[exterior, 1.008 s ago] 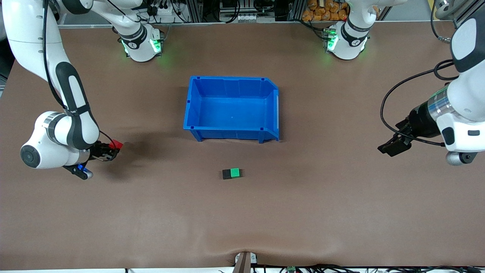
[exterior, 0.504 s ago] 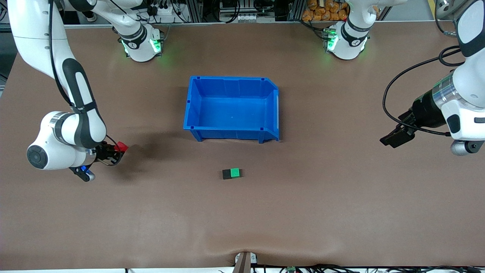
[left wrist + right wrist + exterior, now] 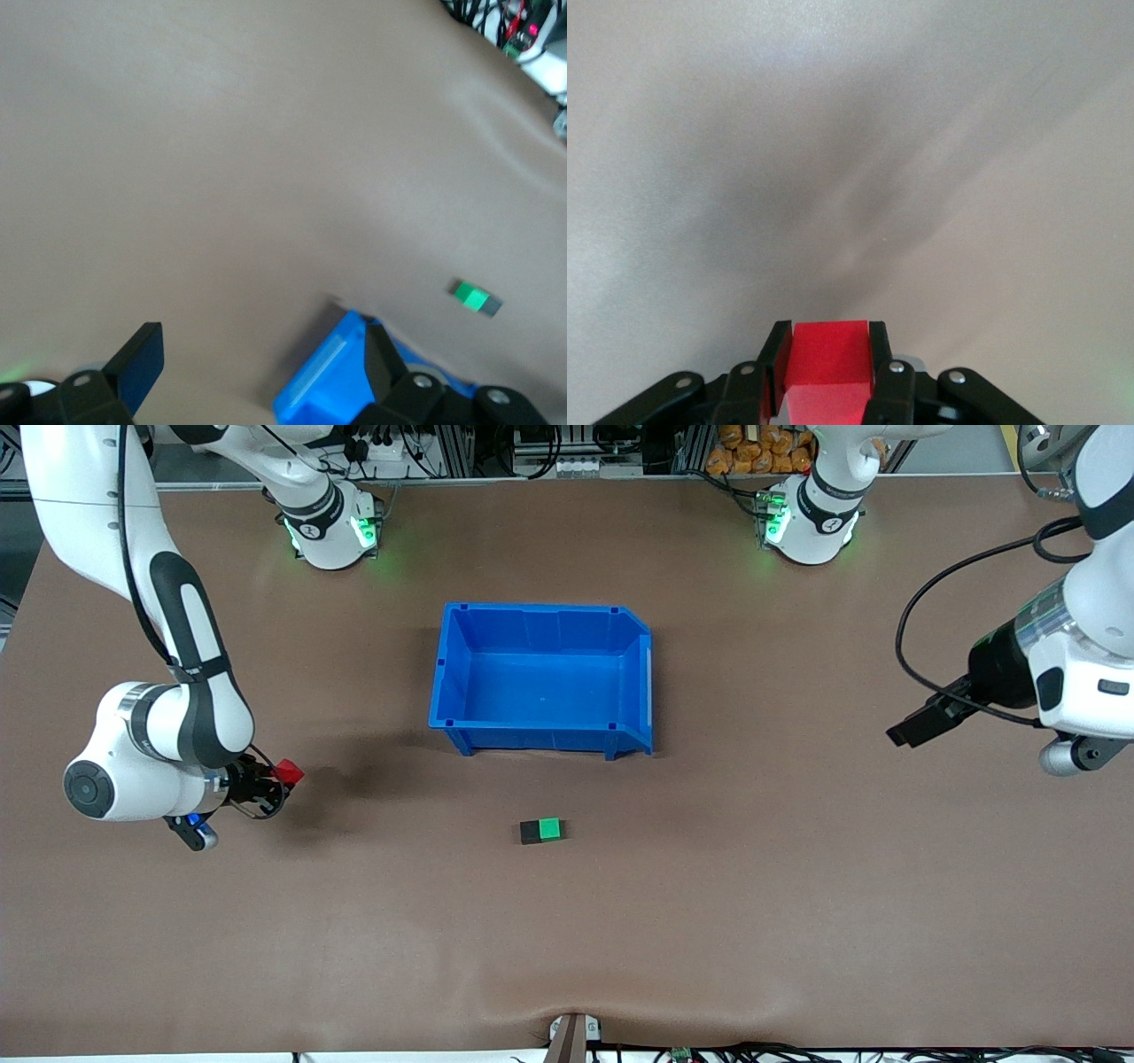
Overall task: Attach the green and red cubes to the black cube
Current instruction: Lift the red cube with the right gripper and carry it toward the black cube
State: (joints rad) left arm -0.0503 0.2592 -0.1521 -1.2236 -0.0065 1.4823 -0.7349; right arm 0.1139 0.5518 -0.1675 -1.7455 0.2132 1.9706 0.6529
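A brown mat point(image 3: 797, 921) covers the desk from edge to edge, rippling slightly at the near edge above a small bracket point(image 3: 571, 1036). Cables and metal framing point(image 3: 549, 447) crowd the desk's top edge, under even overhead light.

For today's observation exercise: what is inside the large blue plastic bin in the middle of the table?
Nothing shows inside the blue plastic bin: its bare floor is visible throughout. The small green cube and matte black cube lie joined on the brown table, nearer the front camera.
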